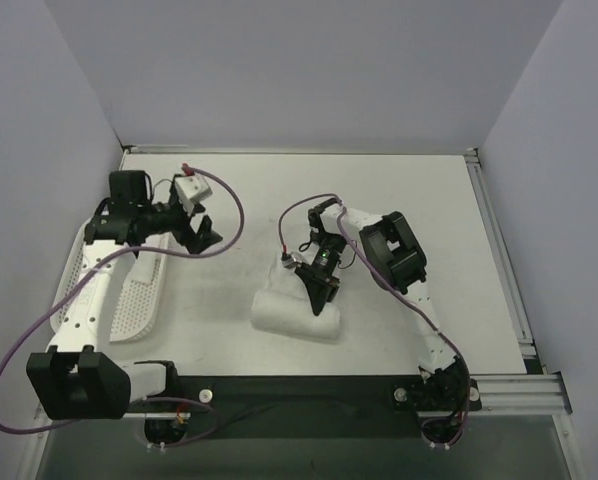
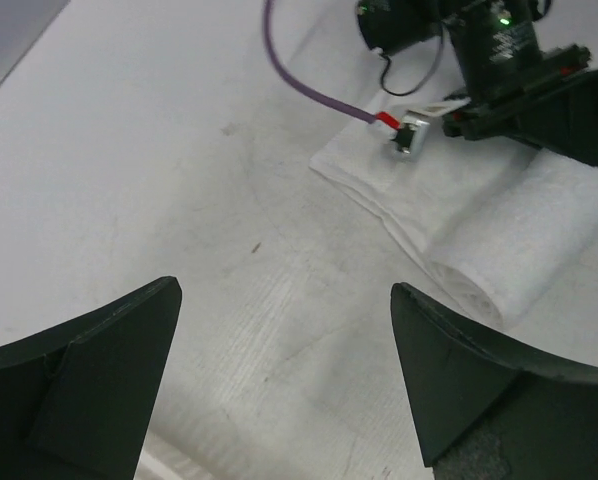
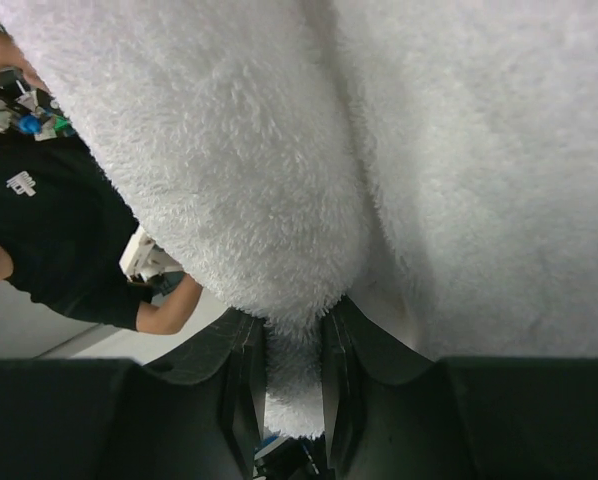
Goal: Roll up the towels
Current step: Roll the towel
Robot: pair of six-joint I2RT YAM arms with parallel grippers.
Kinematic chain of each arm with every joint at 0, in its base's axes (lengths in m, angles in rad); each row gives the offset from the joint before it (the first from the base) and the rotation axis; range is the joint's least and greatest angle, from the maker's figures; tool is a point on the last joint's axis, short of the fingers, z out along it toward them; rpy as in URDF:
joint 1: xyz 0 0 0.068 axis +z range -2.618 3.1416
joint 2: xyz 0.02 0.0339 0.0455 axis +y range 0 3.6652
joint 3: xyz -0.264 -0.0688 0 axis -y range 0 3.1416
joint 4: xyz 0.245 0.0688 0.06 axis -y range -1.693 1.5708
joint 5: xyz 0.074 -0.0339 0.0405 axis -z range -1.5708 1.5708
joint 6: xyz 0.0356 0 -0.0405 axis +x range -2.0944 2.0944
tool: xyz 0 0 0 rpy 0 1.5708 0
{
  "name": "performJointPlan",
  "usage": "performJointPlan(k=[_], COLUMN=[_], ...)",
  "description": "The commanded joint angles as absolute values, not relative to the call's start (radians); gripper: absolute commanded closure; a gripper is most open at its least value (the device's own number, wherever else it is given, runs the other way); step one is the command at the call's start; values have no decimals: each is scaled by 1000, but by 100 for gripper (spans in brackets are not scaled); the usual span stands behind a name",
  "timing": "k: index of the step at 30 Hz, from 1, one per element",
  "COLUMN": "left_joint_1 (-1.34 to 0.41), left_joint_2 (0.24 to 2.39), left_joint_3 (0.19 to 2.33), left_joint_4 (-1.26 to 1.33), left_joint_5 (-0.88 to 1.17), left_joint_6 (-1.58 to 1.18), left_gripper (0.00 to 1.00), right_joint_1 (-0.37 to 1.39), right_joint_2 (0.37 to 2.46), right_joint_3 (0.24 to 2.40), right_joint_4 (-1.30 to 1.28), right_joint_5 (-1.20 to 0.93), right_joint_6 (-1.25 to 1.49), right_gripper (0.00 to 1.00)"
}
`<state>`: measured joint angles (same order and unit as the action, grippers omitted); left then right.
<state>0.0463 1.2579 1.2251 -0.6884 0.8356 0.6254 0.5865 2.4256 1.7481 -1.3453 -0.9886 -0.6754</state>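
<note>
1. Towel (image 1: 297, 315) lies as a fat roll just below the middle of the top view, on the bare surface (image 1: 399, 200). In the left wrist view a short flat tail runs from it toward the upper left.
2. Right hand (image 1: 319, 288) sits on the roll, clenched on a thin fold of terry, probably to keep the wrap tight so it cannot spring loose.
3. Left hand (image 1: 201, 238) hangs released and holds nothing. It is at the upper left, well apart from the roll and beside the perforated basket (image 1: 129, 300), likely on its way to the roll.
</note>
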Motion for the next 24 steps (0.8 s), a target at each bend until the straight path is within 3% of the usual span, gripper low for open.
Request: performJointPlan(k=[1,5,11,22,24], left_joint_1=[-142,-367,-702,-894,-896], left_joint_2=[1207,1105,1100,1324,1365], left_joint_3=[1146,1000,841,736,715], left_joint_4=[-705,-692,-605,-293,-278], left_joint_5=[723,631,420,262,233], left_joint_6=[744,944,980,954,969], left_gripper=[3,3,12,7,14], right_joint_1=[584,583,581,577,574], right_joint_2=[2482,2500,2536,2566,2563], right_joint_3=[1801,1813,1862,1899,1901], right_joint_4=[-1335,-1328,-1310,-1282,-1276], right_joint_5=[-920,-901,-861,-839,-836], right_joint_6=[-658,-631,-557,-480,-471], right_gripper=[100,100,100,99,98])
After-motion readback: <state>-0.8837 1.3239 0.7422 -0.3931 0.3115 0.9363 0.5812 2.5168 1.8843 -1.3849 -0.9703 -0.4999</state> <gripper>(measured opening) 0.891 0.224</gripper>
